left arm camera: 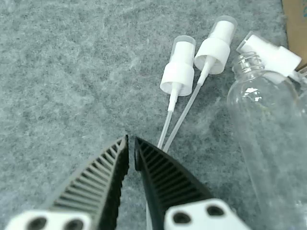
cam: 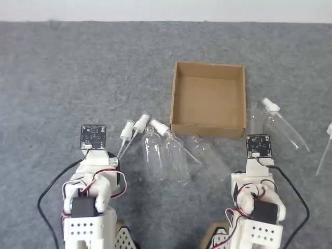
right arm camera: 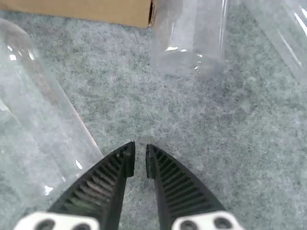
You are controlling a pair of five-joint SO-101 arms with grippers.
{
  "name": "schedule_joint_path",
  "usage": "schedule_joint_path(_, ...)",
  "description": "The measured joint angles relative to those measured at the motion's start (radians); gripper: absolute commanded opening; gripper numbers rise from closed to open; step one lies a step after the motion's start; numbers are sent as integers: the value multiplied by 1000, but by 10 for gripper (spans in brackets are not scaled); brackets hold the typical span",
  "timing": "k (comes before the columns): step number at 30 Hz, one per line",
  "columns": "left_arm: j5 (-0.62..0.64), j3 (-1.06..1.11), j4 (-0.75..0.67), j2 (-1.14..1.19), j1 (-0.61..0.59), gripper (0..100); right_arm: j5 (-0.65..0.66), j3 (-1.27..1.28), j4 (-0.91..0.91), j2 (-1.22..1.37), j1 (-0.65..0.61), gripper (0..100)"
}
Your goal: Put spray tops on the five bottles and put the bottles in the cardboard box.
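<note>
Looking over the grey worktop [cam: 62,67]: got the cardboard box [cam: 207,129] empty at the back, with clear bottles [cam: 154,155] lying down in front and beside it. Spotted two loose spray tops [left arm camera: 177,67] just ahead of the left end effector [left arm camera: 130,140], tips nearly together on nothing; same with the right end effector [right arm camera: 139,146]. Would open left wide and pinch a top by its collar, not the thin tube.

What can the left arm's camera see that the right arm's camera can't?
Left wrist view: three white spray tops lying beside an open-necked bottle. Right wrist view: another bottle's flat base by a corner of the cardboard box. Shared: clear bottles lying on grey carpet, a sliver of the box, and a closed, empty black tool: the left tool in one, the right tool in the other.
</note>
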Motion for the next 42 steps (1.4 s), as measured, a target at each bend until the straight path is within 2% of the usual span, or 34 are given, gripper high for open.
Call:
schedule_joint_path(32,0,0,0,0,0,15,-2,0,0,0,0,9)
schedule_joint_path(42,0,0,-25,0,0,15,-3,0,-49,-2,-178,10)
